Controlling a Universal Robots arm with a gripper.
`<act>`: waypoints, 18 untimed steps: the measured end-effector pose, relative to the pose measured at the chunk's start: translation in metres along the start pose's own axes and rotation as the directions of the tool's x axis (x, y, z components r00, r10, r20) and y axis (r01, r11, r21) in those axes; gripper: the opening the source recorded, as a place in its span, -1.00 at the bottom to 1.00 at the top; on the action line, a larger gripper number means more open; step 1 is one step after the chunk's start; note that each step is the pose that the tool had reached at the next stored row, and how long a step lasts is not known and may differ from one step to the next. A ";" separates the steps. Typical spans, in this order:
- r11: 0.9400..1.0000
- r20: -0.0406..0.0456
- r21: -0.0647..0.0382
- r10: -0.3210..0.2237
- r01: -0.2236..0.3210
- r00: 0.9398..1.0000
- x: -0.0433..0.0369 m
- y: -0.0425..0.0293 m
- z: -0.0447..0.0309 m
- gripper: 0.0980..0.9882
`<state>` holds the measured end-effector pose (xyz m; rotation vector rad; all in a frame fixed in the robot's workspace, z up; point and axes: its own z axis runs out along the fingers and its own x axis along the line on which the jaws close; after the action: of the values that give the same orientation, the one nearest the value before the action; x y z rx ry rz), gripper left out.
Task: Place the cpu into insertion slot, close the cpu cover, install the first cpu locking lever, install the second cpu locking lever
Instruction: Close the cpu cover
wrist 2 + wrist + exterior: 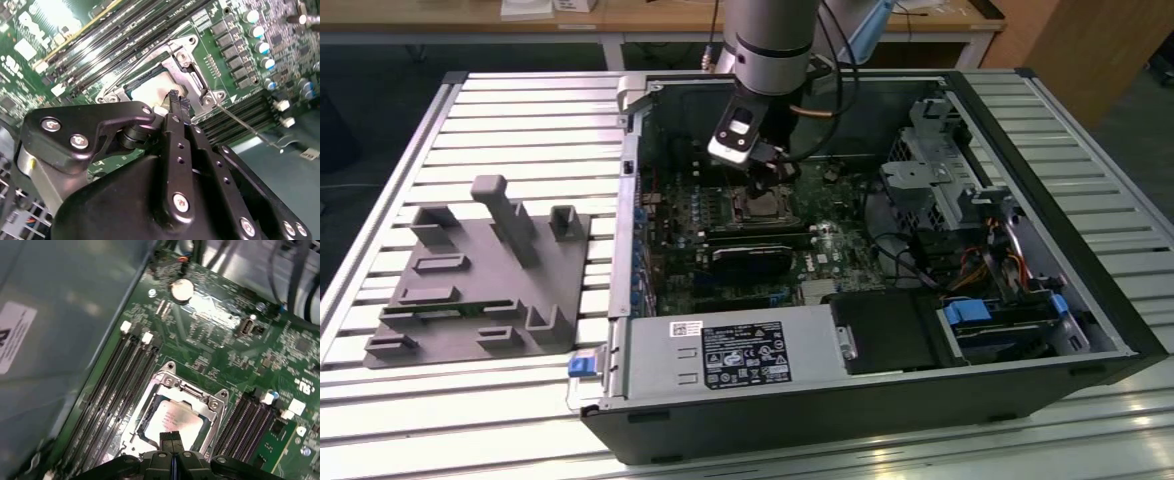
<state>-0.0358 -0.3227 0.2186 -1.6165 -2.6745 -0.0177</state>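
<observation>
Halfway, I'd say: the dull silvery-tan square cpu (pixel 176 421) sits under the closed thin silver cpu cover (pixel 172 379), my black fingers (pixel 166 440) pressed together at its edge, both wire levers (pixel 245 125) seemingly unlatched.

COUNT | arm (pixel 771 40) 1 | gripper (pixel 176 98) 1 | case (pixel 854 410) 1 | motherboard (pixel 225 335) 1 | cpu (pixel 177 422) 1 | cover (pixel 192 390) 1 | wire levers (pixel 247 126) 2 | memory-slot banks (pixel 115 385) 2, slots per bank unclear | coin cell (pixel 182 289) 1 | blue-topped capacitors (pixel 256 31) at least four | labelled power box (pixel 734 355) 1 | black box (pixel 887 335) 1 | metal cage (pixel 921 170) 1 | grey fixture (pixel 480 290) 1 | slatted table (pixel 520 110) 1
</observation>
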 end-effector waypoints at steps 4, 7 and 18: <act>0.998 0.000 0.001 -0.067 0.067 0.998 0.0000 0.0000 0.0001 -0.98; 0.993 0.000 0.002 -0.116 0.116 0.993 0.0000 0.0000 0.0001 -0.98; 0.956 -0.001 0.006 -0.294 0.294 0.956 0.0000 0.0000 0.0003 -0.98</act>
<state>-0.0358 -0.3227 0.2183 -1.2005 -2.8836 -0.0138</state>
